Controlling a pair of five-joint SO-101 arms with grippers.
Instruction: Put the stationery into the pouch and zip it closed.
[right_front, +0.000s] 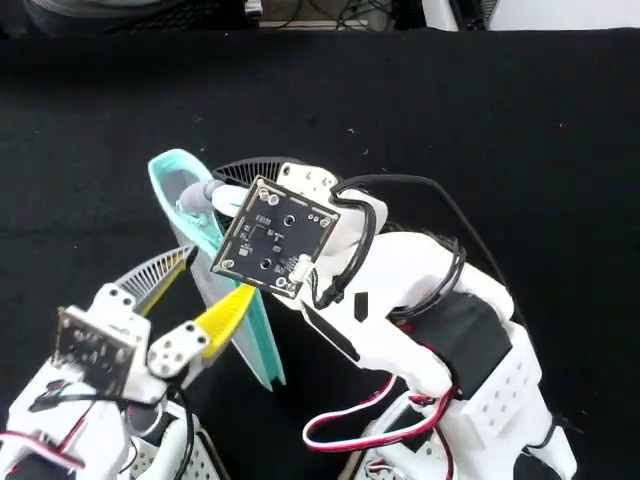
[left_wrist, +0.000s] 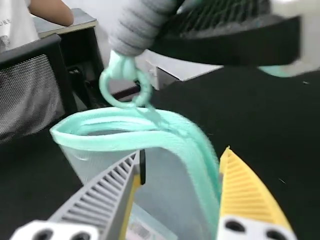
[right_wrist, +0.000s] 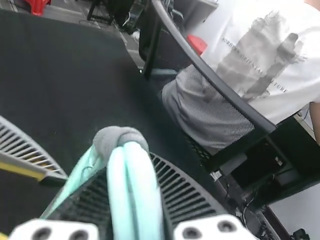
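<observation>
The mint-green pouch (right_front: 258, 340) is held up above the black table, its translucent side wall (left_wrist: 165, 190) facing my left wrist camera. My left gripper (right_front: 218, 278) is part open around the pouch's lower body, with the grey finger (left_wrist: 107, 190) on one side and the yellow finger (left_wrist: 245, 195) on the other. At the pouch's far top end, my right gripper (right_front: 215, 190) is shut on the grey zipper pull (right_wrist: 120, 138), from which a mint ring (left_wrist: 125, 85) hangs. The top seam (left_wrist: 125, 122) gapes slightly. A printed label (left_wrist: 142, 230) shows through the wall.
Black cloth covers the table (right_front: 480, 120) all around the arms. The right arm's body and red-white cables (right_front: 420, 340) lie close beside the pouch. A black mesh chair (right_wrist: 215, 115) and a seated person stand beyond the table edge.
</observation>
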